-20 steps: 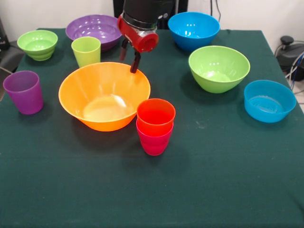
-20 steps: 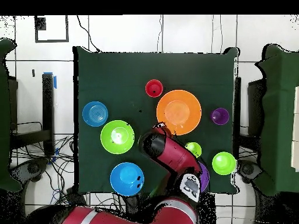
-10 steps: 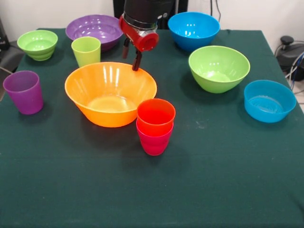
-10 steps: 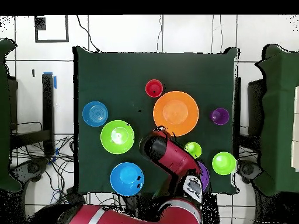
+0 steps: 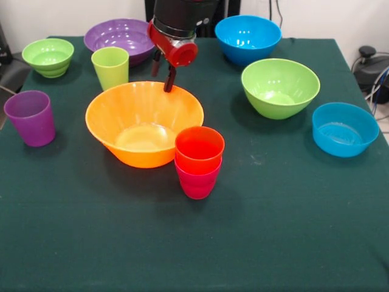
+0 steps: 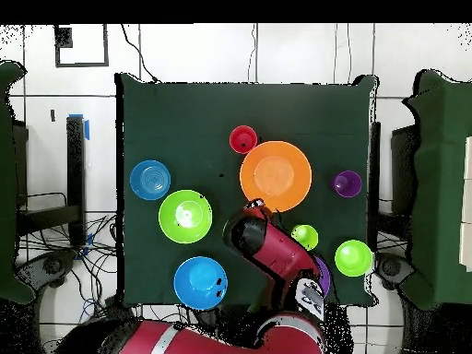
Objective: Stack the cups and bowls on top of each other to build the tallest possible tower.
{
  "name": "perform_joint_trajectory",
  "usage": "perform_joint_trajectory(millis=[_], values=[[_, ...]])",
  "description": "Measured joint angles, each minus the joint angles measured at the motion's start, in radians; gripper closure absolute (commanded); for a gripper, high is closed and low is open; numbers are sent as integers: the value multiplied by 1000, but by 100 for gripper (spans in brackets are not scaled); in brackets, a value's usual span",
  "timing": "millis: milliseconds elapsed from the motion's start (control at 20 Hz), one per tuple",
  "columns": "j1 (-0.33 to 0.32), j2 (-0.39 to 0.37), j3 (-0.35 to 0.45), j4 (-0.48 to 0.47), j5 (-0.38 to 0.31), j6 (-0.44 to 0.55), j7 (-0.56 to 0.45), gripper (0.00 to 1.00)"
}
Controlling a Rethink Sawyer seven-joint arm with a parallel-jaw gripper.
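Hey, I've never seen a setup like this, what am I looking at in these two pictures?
It is a red and black robot arm working at a table with a green cloth. One picture looks across the table at the robot; the other looks straight down. Its gripper grips the far rim of the large orange bowl. Beside that bowl, an orange cup sits nested in a red-pink cup, the start of a tower. Around them stand a purple cup, a lime green cup, and purple, blue and green bowls.
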State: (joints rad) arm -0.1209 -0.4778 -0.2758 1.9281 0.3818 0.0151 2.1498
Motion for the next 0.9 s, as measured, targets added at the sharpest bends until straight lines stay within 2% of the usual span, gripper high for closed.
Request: perform_joint_trajectory(millis=[500,700,750,900], values=[[-50,7,84,45,-11,-179,0,0],[-52,11,93,50,-11,-202,0,0],[-44,7,89,50,-10,-218,2,100],[-43,5,88,50,-10,-222,4,100]])
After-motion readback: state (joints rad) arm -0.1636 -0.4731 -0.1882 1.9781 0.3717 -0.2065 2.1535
